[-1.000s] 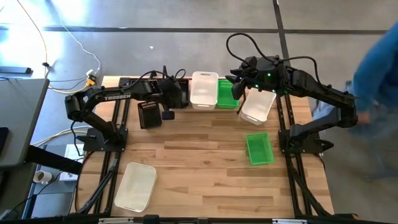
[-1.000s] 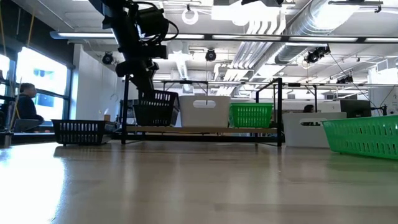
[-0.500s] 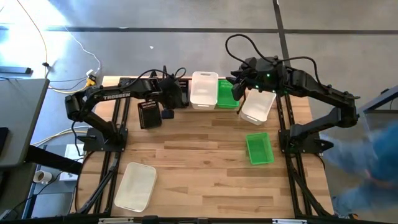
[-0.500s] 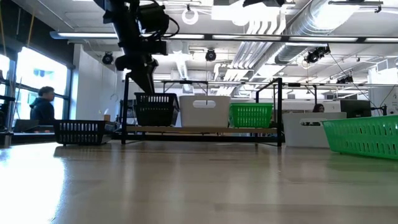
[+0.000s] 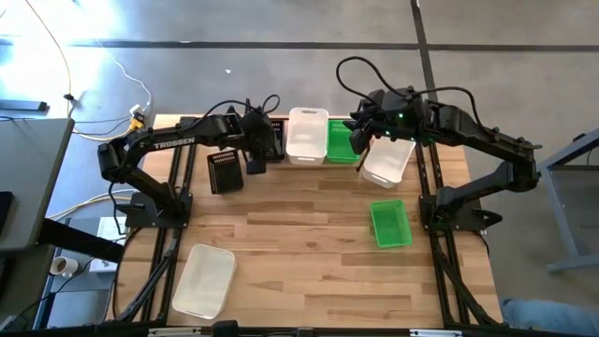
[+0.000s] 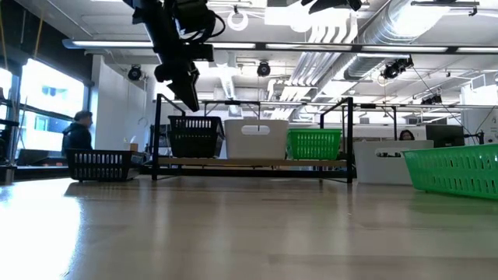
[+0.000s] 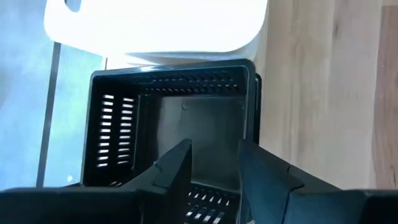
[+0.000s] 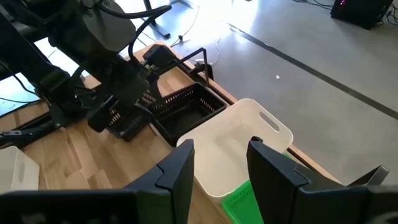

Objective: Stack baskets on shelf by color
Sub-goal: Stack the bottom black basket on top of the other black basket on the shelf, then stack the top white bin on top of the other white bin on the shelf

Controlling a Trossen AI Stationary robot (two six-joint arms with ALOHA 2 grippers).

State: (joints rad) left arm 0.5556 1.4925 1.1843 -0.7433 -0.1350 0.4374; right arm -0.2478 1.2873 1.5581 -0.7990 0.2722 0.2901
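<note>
On the shelf (image 6: 349,140) stand three baskets in a row: a black one (image 6: 192,136), a white one (image 6: 257,140) and a green one (image 6: 313,144). My left gripper (image 6: 190,99) hangs open just above the black one (image 7: 174,127), with nothing between its fingers. My right gripper (image 8: 217,165) is open and hovers high above the shelf's right part, over the green basket. Another black basket (image 5: 225,171) rests on the table left of the shelf.
A white basket (image 5: 388,159) sits on the table right of the shelf, a green one (image 5: 390,223) nearer the right edge, and another white one (image 5: 203,279) at the near left. Bare wood lies in the table's middle. A person (image 6: 78,132) stands in the room behind.
My left gripper set the tilted black basket down level on the shelf's left end, let go of it and rose clear above it. The right arm has kept still. A person walked past the table's right side.
</note>
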